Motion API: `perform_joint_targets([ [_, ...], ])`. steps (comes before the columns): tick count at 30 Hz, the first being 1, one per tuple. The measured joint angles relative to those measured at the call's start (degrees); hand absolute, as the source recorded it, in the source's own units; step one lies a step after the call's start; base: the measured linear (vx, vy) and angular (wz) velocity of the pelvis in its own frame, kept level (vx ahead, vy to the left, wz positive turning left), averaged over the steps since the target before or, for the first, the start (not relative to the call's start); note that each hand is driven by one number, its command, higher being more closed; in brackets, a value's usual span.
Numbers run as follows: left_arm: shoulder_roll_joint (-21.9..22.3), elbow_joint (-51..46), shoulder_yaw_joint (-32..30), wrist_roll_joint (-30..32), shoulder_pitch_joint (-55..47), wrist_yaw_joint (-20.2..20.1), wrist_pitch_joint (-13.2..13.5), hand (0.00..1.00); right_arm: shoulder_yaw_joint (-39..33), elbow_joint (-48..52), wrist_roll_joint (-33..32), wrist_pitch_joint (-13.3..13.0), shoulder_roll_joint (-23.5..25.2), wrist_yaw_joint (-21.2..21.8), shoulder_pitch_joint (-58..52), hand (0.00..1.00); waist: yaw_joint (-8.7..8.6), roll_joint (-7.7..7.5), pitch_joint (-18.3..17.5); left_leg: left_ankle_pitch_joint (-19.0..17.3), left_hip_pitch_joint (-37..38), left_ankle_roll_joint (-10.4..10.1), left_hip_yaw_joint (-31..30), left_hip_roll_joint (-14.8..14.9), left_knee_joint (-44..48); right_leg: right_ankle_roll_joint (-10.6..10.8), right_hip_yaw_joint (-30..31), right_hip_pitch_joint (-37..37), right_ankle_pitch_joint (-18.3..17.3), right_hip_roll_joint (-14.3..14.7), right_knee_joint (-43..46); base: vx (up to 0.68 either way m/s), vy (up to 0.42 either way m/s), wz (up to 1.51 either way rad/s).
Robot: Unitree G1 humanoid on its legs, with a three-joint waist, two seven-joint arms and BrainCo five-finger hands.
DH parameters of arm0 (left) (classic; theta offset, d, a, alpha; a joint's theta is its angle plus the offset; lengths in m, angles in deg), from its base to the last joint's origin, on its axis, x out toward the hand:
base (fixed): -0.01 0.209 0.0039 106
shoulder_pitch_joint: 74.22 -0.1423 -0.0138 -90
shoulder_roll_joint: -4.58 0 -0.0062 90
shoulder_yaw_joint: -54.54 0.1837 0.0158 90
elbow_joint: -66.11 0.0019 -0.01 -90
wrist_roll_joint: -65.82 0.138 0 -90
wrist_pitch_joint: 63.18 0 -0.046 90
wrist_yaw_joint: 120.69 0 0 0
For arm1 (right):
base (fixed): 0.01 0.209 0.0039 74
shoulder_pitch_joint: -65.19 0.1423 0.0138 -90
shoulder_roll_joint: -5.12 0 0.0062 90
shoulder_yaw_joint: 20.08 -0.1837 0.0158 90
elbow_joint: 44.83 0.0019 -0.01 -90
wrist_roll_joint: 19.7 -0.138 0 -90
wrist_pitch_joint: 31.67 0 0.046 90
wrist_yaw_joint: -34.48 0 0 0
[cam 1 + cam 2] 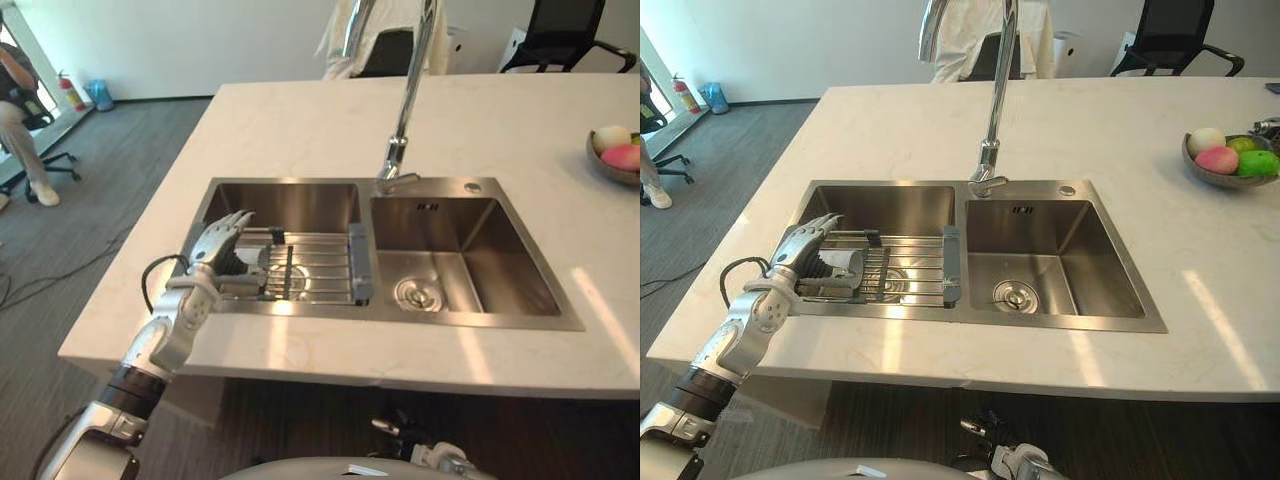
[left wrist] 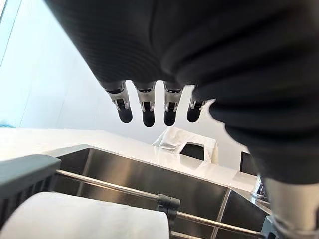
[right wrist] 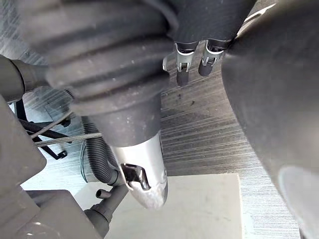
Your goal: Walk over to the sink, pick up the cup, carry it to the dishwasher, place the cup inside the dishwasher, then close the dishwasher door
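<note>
Arrived at the stainless-steel double sink [image 1: 1080, 322]; left hand [image 1: 805, 240], fingers straight, hovers over the pale cylindrical cup [image 1: 847, 266] in the sink's left basin; grasping, carrying, dishwasher remain.

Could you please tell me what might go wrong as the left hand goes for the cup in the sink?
1. The cup lies on its side on the wire rack, so it may roll away when the open left hand closes on it.
2. The fingers might snag between the rack's bars instead of wrapping the cup.
3. On the lift, the cup could knock the sink's rim.
</note>
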Motion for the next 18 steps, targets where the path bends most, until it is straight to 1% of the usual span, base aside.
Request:
perform_joint_targets([
  [2,-1.2,0.2,0.0,0.6,0.8,-0.8,0.0,0.00,0.1,0.0,0.0,0.0,0.0,-0.1,0.0,0.00,-0.11,-0.02,0.0,0.1,0.0,0.1,0.0,0.1,0.0,0.1,0.0,0.3,0.5,0.1,-0.8,-0.09,0.016,0.00],
  [7,-2.6,1.9,-0.1,2.1,1.9,-0.9,0.5,0.00,0.2,0.0,-0.1,0.0,0.0,-0.2,0.0,0.00,-0.27,-0.23,0.0,0.0,-0.4,0.0,0.1,-0.2,0.0,0.5,0.4,0.8,2.0,0.1,-3.3,-0.05,0.026,-0.05],
  [10,-3.4,2.9,-0.1,2.2,2.2,-0.9,0.6,0.00,0.2,-0.2,-0.1,0.1,0.2,-0.2,-0.2,0.00,-0.31,-0.84,-0.4,-0.1,-0.4,0.2,0.5,-0.4,0.0,0.9,1.2,0.9,3.0,0.0,-4.4,0.01,0.018,-0.11],
  [14,-3.8,6.5,-0.1,2.7,3.7,-0.8,0.6,0.00,0.2,-0.7,0.0,0.1,0.3,-0.2,-0.6,0.00,-0.47,-1.58,-0.8,0.1,-0.3,0.5,1.4,-0.6,0.0,0.7,1.8,1.1,4.1,0.0,-5.3,0.04,0.009,-0.10],
  [15,-3.9,6.9,-0.1,3.3,3.7,-0.6,0.8,0.00,0.2,-1.1,0.0,0.1,0.4,-0.1,-0.4,0.00,-0.86,-1.63,-0.8,0.0,-0.3,0.5,1.5,-0.7,0.0,0.7,1.9,1.2,4.4,0.0,-5.7,0.06,0.010,-0.05],
  [18,-3.9,9.3,0.0,3.3,4.2,-0.9,1.1,0.00,0.2,-2.2,0.2,0.1,0.7,0.0,0.1,0.00,-1.06,-1.64,-0.8,-0.2,0.6,0.3,2.1,-0.7,0.0,0.7,2.6,2.0,4.6,0.1,-6.3,0.04,0.006,-0.08],
])
